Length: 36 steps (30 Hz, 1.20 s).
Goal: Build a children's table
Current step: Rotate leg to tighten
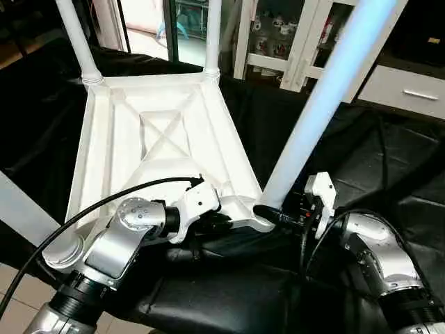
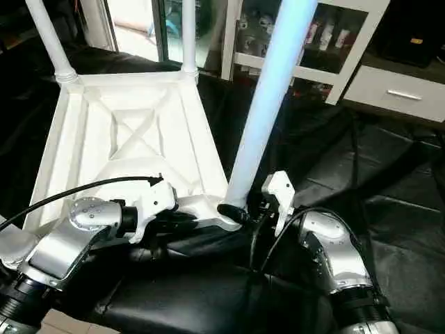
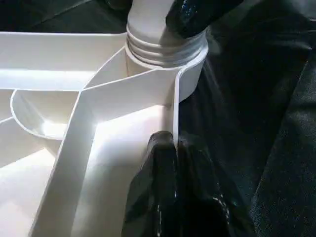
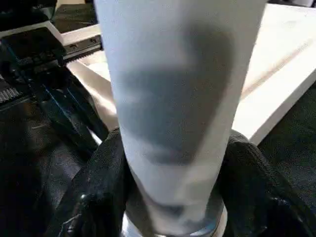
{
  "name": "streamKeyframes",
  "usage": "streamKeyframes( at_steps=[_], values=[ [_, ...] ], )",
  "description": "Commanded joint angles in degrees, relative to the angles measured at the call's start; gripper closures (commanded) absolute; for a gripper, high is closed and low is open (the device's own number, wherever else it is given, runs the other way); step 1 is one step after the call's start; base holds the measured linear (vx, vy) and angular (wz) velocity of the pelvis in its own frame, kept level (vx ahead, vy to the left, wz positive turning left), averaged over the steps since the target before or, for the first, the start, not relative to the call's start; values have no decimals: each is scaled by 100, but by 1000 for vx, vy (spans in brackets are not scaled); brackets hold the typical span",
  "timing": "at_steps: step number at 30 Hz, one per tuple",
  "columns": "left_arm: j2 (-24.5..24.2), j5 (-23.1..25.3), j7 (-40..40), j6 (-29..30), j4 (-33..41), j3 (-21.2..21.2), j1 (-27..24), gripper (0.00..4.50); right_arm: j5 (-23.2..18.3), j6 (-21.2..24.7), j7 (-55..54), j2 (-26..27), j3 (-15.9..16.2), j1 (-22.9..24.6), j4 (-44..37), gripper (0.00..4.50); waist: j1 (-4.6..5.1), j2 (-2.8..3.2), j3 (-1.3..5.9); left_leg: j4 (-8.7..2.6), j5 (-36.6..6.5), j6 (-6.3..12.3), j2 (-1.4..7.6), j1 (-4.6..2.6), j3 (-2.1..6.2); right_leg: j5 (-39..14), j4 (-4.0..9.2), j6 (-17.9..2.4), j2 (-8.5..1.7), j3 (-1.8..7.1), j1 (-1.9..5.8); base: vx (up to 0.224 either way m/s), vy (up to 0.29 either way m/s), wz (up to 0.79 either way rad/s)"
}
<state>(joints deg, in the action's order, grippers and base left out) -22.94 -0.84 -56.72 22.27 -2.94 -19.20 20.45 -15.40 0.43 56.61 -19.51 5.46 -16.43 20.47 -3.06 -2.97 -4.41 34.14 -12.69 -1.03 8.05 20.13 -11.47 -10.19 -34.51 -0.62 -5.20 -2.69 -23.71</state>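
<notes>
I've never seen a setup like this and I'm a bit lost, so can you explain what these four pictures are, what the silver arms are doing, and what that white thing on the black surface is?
The silver arms belong to a humanoid robot. Two pictures come from cameras in its head, looking down; the other two sit on its wrists, looking along the fingers. The white thing is a children's table top, lying upside down on a black-sheeted work table, so you see its X-shaped ribs. Two legs already stand in the far corners. The left gripper pinches the top's rim near the closest corner. The right gripper has its black fingers on either side of another leg, just above that corner's socket.
</notes>
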Motion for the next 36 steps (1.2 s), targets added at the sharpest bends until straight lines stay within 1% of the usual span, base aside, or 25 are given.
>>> streamKeyframes(
  at_steps=[1, 2, 3, 4, 5, 6, 8, 9, 11, 12, 13, 14, 15, 16, 17, 19, 20, 22, 24, 27, 29, 30, 31, 32, 36],
  values=[
    [128, 37, 221, 218, -328, -93, -58, 450, 544, 154, -1105, 56, -77, -68, 550, 236, -27, -56, 290, -431, -518, 690, 527, -10, 215, -1072, 359, -1631, -418, 278, 258, 0, 0, 0],
    [128, 37, 221, 218, -328, -93, -58, 450, 544, 154, -1105, 56, -77, -68, 550, 240, -1, -43, 264, -475, -872, 503, 520, -10, 237, -1591, 419, -1504, -416, 270, 256, 0, 0, 0],
    [346, 233, 740, 324, -668, 2, 141, 450, 589, 368, -1774, 302, -220, -69, 631, 241, 33, -77, 262, -487, -1200, 290, 528, -35, 246, -2110, 477, -1334, -434, 279, 252, 0, 0, 0],
    [448, 305, 968, 373, -812, 52, 228, 450, 599, 460, -2035, 405, -278, -66, 646, 243, 23, -53, 262, -495, -1294, 192, 525, -62, 264, -2278, 498, -1264, -444, 282, 228, 0, 0, 0],
    [448, 305, 968, 373, -812, 52, 228, 450, 599, 460, -2035, 405, -278, -66, 646, 243, 53, -61, 270, -513, -1445, 53, 524, -57, 288, -2456, 516, -1132, -443, 280, 233, 0, 0, 0],
    [722, 417, 1529, 529, -1144, 208, 456, 450, 710, 631, -2663, 622, -366, -69, 672, 245, 69, -64, 278, -529, -1560, -27, 525, -44, 302, -2554, 526, -1026, -439, 275, 236, 0, 0, 0],
    [857, 452, 1796, 586, -1304, 290, 574, 450, 780, 688, -2958, 720, -398, -81, 700, 245, 81, -73, 278, -537, -1741, -106, 511, -70, 306, -2654, 558, -927, -429, 273, 202, 0, 0, 0],
    [1090, 524, 2223, 702, -1581, 381, 799, 450, 921, 772, -3673, 956, -514, -123, 768, 246, 85, -78, 291, -545, -1730, -132, 508, -49, 314, -2646, 562, -868, -435, 273, 209, 0, 0, 0],
    [1370, 604, 2649, 696, -1913, 421, 1075, 450, 969, 795, -4418, 1308, -681, -200, 872, 246, 87, -71, 302, -541, -1717, -202, 494, -83, 298, -2532, 576, -857, -429, 284, 157, 0, 0, 0],
    [1580, 637, 2835, 579, -2120, 386, 1247, 450, 1028, 732, -4723, 1524, -671, -281, 949, 246, 80, -55, 329, -533, -1735, -213, 491, -85, 301, -2351, 564, -886, -432, 279, 168, 0, 0, 0],
    [1634, 642, 2871, 548, -2165, 373, 1286, 450, 1056, 711, -4779, 1569, -650, -301, 965, 246, 81, -44, 330, -539, -1715, -222, 488, -77, 303, -2241, 550, -893, -417, 272, 171, 0, 0, 0],
    [1794, 649, 2950, 438, -2297, 327, 1396, 450, 1152, 658, -4886, 1690, -538, -360, 992, 246, 76, -61, 328, -539, -1742, -185, 486, -70, 291, -2107, 556, -898, -421, 275, 177, 0, 0, 0],
    [1933, 668, 3001, 359, -2399, 286, 1482, 450, 1215, 641, -4864, 1765, -370, -413, 996, 247, 61, -46, 346, -532, -1662, -143, 482, -74, 283, -1934, 545, -926, -428, 281, 186, 0, 0, 0],
    [2014, 680, 3005, 316, -2437, 251, 1521, 450, 1280, 597, -4797, 1777, -232, -444, 981, 248, 56, -53, 353, -526, -1598, -119, 483, -75, 278, -1811, 536, -943, -420, 281, 188, 0, 0, 0],
    [2070, 697, 2997, 304, -2446, 213, 1540, 450, 1240, 522, -4695, 1805, -191, -466, 955, 248, 35, -48, 350, -520, -1506, -34, 486, -66, 263, -1607, 520, -994, -426, 289, 209, 0, 0, 0],
    [2110, 719, 2996, 303, -2451, 167, 1543, 450, 1088, 478, -4564, 1845, -235, -479, 907, 248, 18, -61, 359, -510, -1336, 83, 488, -41, 253, -1388, 491, -1058, -437, 293, 237, 0, 0, 0],
    [2095, 721, 3024, 277, -2510, 159, 1547, 450, 1082, 503, -4592, 1863, -296, -476, 895, 248, 7, -49, 352, -508, -1257, 144, 490, -22, 258, -1353, 481, -1075, -442, 295, 247, 0, 0, 0],
    [2016, 725, 2989, 232, -2505, 153, 1507, 450, 1093, 490, -4577, 1835, -331, -464, 906, 248, -24, -55, 357, -496, -1170, 218, 489, -32, 247, -1306, 476, -1114, -438, 293, 242, 0, 0, 0],
    [1914, 726, 2903, 128, -2463, 135, 1456, 450, 1088, 429, -4538, 1814, -337, -455, 920, 248, -35, -68, 346, -507, -1181, 236, 493, -20, 255, -1413, 482, -1089, -438, 284, 249, 0, 0, 0],
    [1755, 726, 2613, -182, -2390, 103, 1347, 450, 1101, 265, -4324, 1760, -265, -410, 841, 248, -33, -59, 333, -526, -1321, 212, 499, -18, 267, -1696, 510, -1014, -442, 283, 239, 0, 0, 0],
    [1643, 702, 2396, -299, -2264, 78, 1224, 450, 944, 191, -4027, 1724, -258, -305, 634, 248, -32, -65, 317, -535, -1465, 173, 509, -21, 275, -1973, 539, -932, -453, 288, 227, 0, 0, 0],
    [1557, 704, 2314, -268, -2169, 76, 1131, 450, 709, 161, -3737, 1704, -306, -195, 390, 194, -26, -68, 309, -551, -1503, 179, 518, -3, 282, -2043, 542, -902, -458, 294, 234, 0, 0, 0],
    [1530, 713, 2308, -259, -2149, 77, 1108, 450, 622, 152, -3634, 1698, -324, -158, 303, 180, -36, -64, 308, -552, -1518, 189, 524, -2, 287, -2069, 543, -883, -463, 297, 238, 0, 0, 0],
    [1517, 710, 2299, -256, -2139, 78, 1098, 450, 603, 153, -3623, 1691, -337, -147, 276, 180, -35, -65, 302, -553, -1559, 208, 525, -11, 277, -2167, 559, -866, -458, 300, 211, 0, 0, 0],
    [1327, 663, 2150, -350, -2061, 37, 990, 450, 372, 206, -3330, 1502, -460, 51, -106, 146, -6, -65, 293, -580, -1553, 184, 528, 22, 308, -2432, 584, -773, -463, 296, 222, 0, 0, 0]
  ],
)
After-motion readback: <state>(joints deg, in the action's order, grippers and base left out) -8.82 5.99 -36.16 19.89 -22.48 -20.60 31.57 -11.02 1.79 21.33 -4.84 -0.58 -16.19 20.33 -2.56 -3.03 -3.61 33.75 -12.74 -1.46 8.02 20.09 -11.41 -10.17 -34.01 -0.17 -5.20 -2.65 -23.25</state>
